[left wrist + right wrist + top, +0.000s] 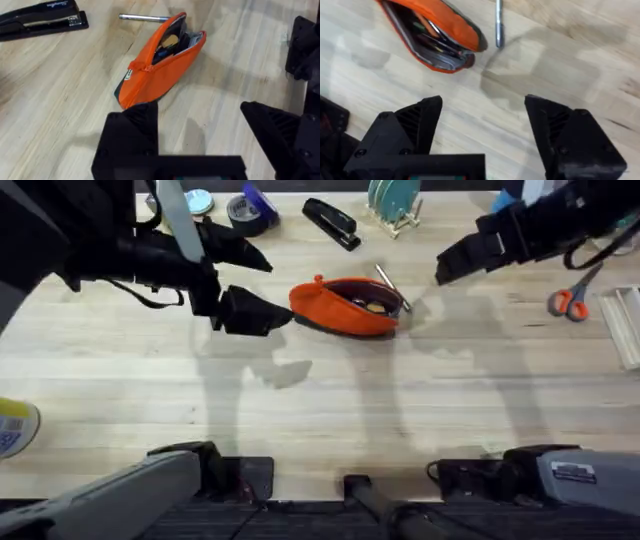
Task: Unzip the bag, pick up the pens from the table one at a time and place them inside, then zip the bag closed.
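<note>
The orange bag (345, 307) lies on the table (320, 400) with its zip open; dark slim items show inside it (432, 42). A silvery pen (392, 287) rests on the wood just beyond the bag's right end, also seen in the wrist views (145, 18) (498, 25). My left gripper (278, 290) is open at the bag's left end, its fingers well above the fabric, nothing between the fingers (130, 135). My right gripper (445, 268) hovers open to the right of the pen and bag, holding nothing (485, 130).
A black stapler (330, 222), a tape roll (250, 212) and a rack of teal plates (393, 202) stand along the back. Orange-handled scissors (572, 298) lie at the far right beside a white object (628, 325). A yellow-and-blue can (15, 425) sits at the left edge.
</note>
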